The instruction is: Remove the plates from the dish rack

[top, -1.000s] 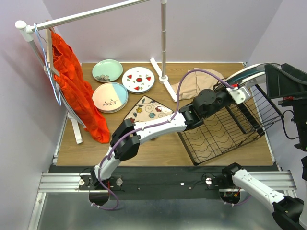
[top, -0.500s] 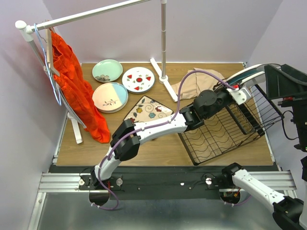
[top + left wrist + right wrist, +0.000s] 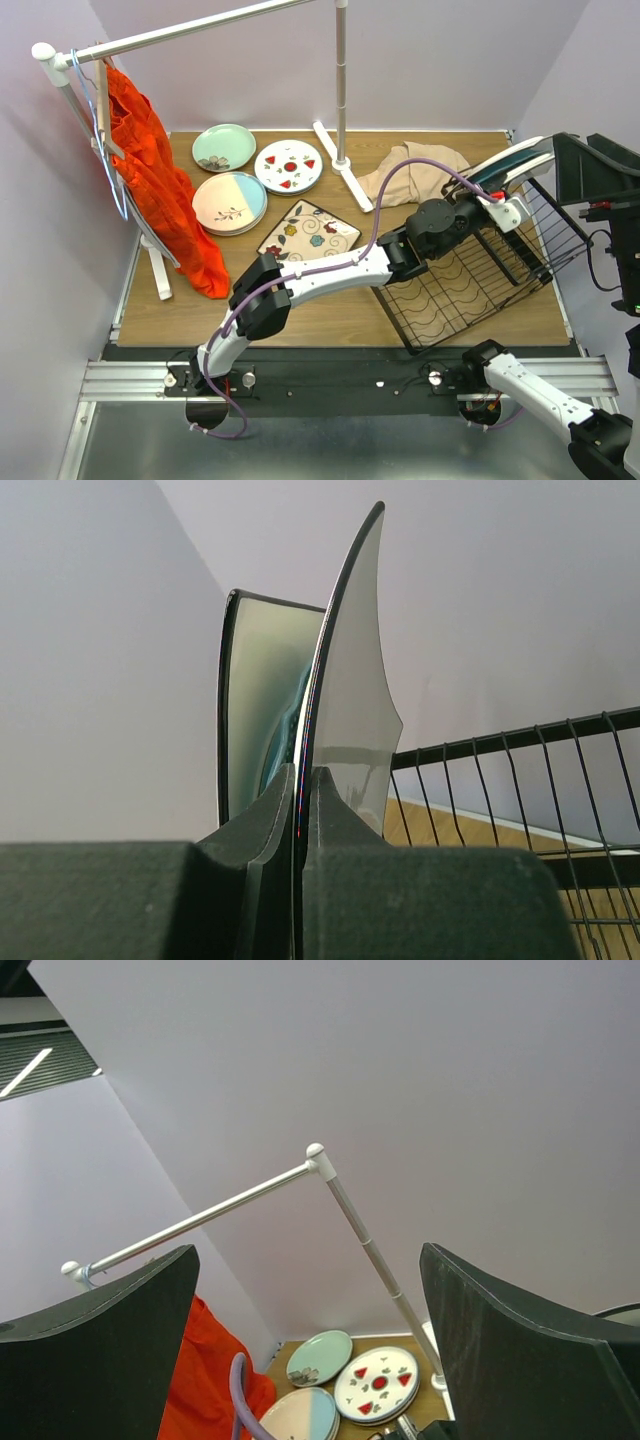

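Note:
The black wire dish rack (image 3: pixel 455 290) sits at the table's right side. Three plates stand on edge in its upright section. My left gripper (image 3: pixel 507 212) is shut on the rim of the nearest one, a glossy white plate (image 3: pixel 355 690) with a dark edge. In the left wrist view the gripper (image 3: pixel 303 775) pinches that rim, and a teal plate (image 3: pixel 255 695) stands just behind it. Flat on the table lie a pale green plate (image 3: pixel 224 147), a red-spotted plate (image 3: pixel 288 166), a pink-and-blue plate (image 3: pixel 229 202) and a square floral plate (image 3: pixel 310 232). My right gripper (image 3: pixel 310 1360) is open and empty, pointing up at the wall.
A white clothes rail (image 3: pixel 340 90) stands at the back, with an orange garment (image 3: pixel 150 170) hanging at the left. A beige cloth (image 3: pixel 415 168) lies behind the rack. The purple cable (image 3: pixel 385 190) loops above my left arm. Walls close in on three sides.
My left gripper's jaws have closed on the plate rim, and the wrist has shifted slightly right and nearer. The right arm has not moved.

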You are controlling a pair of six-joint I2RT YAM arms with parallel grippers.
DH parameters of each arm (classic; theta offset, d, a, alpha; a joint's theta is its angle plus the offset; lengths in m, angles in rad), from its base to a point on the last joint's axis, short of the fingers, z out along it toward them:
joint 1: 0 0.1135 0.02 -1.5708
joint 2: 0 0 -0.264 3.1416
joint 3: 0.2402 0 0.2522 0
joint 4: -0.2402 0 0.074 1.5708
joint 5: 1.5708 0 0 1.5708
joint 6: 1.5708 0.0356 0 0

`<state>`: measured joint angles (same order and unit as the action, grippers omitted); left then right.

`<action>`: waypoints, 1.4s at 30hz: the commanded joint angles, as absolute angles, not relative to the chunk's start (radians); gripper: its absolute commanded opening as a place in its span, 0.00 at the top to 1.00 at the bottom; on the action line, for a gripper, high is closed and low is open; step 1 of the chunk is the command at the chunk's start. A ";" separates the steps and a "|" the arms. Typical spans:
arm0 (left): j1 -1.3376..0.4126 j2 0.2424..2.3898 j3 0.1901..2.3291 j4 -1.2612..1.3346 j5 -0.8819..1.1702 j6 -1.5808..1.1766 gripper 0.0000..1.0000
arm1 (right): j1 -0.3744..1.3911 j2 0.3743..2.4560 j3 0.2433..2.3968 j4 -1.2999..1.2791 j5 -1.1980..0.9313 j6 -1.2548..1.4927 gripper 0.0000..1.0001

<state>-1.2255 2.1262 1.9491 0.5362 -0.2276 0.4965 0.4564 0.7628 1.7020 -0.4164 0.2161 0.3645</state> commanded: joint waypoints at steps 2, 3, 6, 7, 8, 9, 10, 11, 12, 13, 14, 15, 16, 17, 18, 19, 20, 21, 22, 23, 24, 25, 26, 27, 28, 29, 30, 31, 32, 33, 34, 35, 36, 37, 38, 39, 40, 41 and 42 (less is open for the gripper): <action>-1.259 2.077 2.046 0.713 -0.238 0.595 1.00 | 0.456 0.752 1.687 -0.402 0.256 0.362 0.00; -1.259 2.085 2.051 0.712 -0.239 0.601 1.00 | 0.456 0.752 1.686 -0.402 0.256 0.361 0.00; -1.256 2.095 2.063 0.719 -0.250 0.617 1.00 | 0.456 0.753 1.684 -0.400 0.267 0.359 0.00; -1.256 2.097 2.063 0.726 -0.253 0.618 1.00 | 0.456 0.755 1.683 -0.400 0.267 0.356 0.00; -1.255 2.097 2.065 0.726 -0.253 0.617 1.00 | 0.456 0.758 1.683 -0.399 0.267 0.356 0.00; -1.255 2.095 2.066 0.726 -0.250 0.615 1.00 | 0.456 0.758 1.681 -0.399 0.265 0.356 0.00; -1.253 2.095 2.069 0.726 -0.249 0.612 1.00 | 0.456 0.756 1.678 -0.397 0.264 0.356 0.00; -1.255 2.097 2.074 0.726 -0.245 0.608 1.00 | 0.457 0.758 1.678 -0.397 0.259 0.357 0.00; -1.255 2.092 2.072 0.726 -0.241 0.594 1.00 | 0.456 0.758 1.678 -0.397 0.256 0.359 0.00; -1.253 2.089 2.072 0.723 -0.233 0.585 1.00 | 0.456 0.759 1.678 -0.396 0.253 0.360 0.00; -1.255 2.088 2.072 0.723 -0.224 0.577 1.00 | 0.456 0.759 1.680 -0.394 0.252 0.360 0.00; -1.253 2.085 2.071 0.723 -0.222 0.571 1.00 | 0.456 0.759 1.681 -0.393 0.249 0.360 0.00; -1.253 2.076 2.071 0.721 -0.221 0.557 1.00 | 0.457 0.761 1.684 -0.393 0.249 0.360 0.00; -1.255 2.072 2.068 0.721 -0.219 0.551 1.00 | 0.456 0.761 1.690 -0.391 0.245 0.360 0.00; -1.253 2.068 2.066 0.721 -0.219 0.543 1.00 | 0.456 0.762 1.693 -0.390 0.244 0.359 0.00; -1.253 2.056 2.060 0.721 -0.219 0.528 1.00 | 0.456 0.762 1.697 -0.390 0.244 0.359 0.00; -1.255 2.049 2.053 0.721 -0.216 0.519 1.00 | 0.454 0.762 1.698 -0.388 0.244 0.359 0.00; -1.253 2.043 2.052 0.724 -0.216 0.511 1.00 | 0.456 0.762 1.697 -0.387 0.244 0.359 0.00; -1.253 2.037 2.049 0.724 -0.215 0.505 1.00 | 0.456 0.761 1.694 -0.388 0.244 0.359 0.00; -1.255 2.034 2.046 0.724 -0.212 0.500 1.00 | 0.456 0.759 1.692 -0.387 0.244 0.359 0.00; -1.253 2.031 2.043 0.727 -0.212 0.497 1.00 | 0.456 0.756 1.684 -0.387 0.244 0.360 0.00; -1.255 2.025 2.042 0.732 -0.212 0.499 1.00 | 0.454 0.755 1.681 -0.387 0.244 0.360 0.00; -1.255 2.023 2.040 0.732 -0.212 0.497 1.00 | 0.456 0.755 1.678 -0.385 0.244 0.364 0.00; -1.255 2.022 2.042 0.733 -0.212 0.497 1.00 | 0.456 0.755 1.680 -0.385 0.239 0.365 0.00; -1.255 2.017 2.043 0.735 -0.213 0.497 1.00 | 0.456 0.755 1.683 -0.385 0.238 0.365 0.00; -1.255 2.016 2.045 0.738 -0.218 0.499 1.00 | 0.456 0.756 1.686 -0.385 0.238 0.365 0.00; -1.255 2.014 2.045 0.738 -0.218 0.499 1.00 | 0.456 0.756 1.687 -0.384 0.236 0.364 0.00; -1.255 2.008 2.045 0.744 -0.218 0.497 1.00 | 0.456 0.758 1.692 -0.385 0.235 0.365 0.00; -1.255 2.005 2.045 0.749 -0.219 0.497 1.00 | 0.457 0.756 1.693 -0.384 0.232 0.365 0.00; -1.255 2.002 2.046 0.750 -0.219 0.494 1.00 | 0.456 0.756 1.694 -0.383 0.232 0.365 0.00; -1.255 1.997 2.046 0.761 -0.221 0.492 1.00 | 0.456 0.758 1.692 -0.383 0.233 0.365 0.00; -1.256 1.997 2.052 0.764 -0.222 0.489 1.00 | 0.456 0.755 1.692 -0.383 0.233 0.364 0.00; -1.256 1.996 2.057 0.764 -0.222 0.486 1.00 | 0.456 0.758 1.690 -0.383 0.230 0.365 0.00; -1.255 1.994 2.059 0.764 -0.218 0.480 1.00 | 0.456 0.756 1.692 -0.383 0.229 0.365 0.00; -1.255 1.993 2.063 0.764 -0.216 0.477 1.00 | 0.456 0.758 1.689 -0.383 0.227 0.364 0.00; -1.256 1.993 2.062 0.764 -0.215 0.474 1.00 | 0.456 0.759 1.689 -0.383 0.227 0.364 0.00; -1.256 1.988 2.062 0.765 -0.213 0.472 1.00 | 0.456 0.759 1.687 -0.382 0.227 0.362 0.00; -1.255 1.983 2.053 0.767 -0.210 0.472 1.00 | 0.456 0.759 1.687 -0.382 0.227 0.361 0.00; -1.255 1.982 2.048 0.769 -0.209 0.471 1.00 | 0.456 0.761 1.689 -0.380 0.229 0.359 0.00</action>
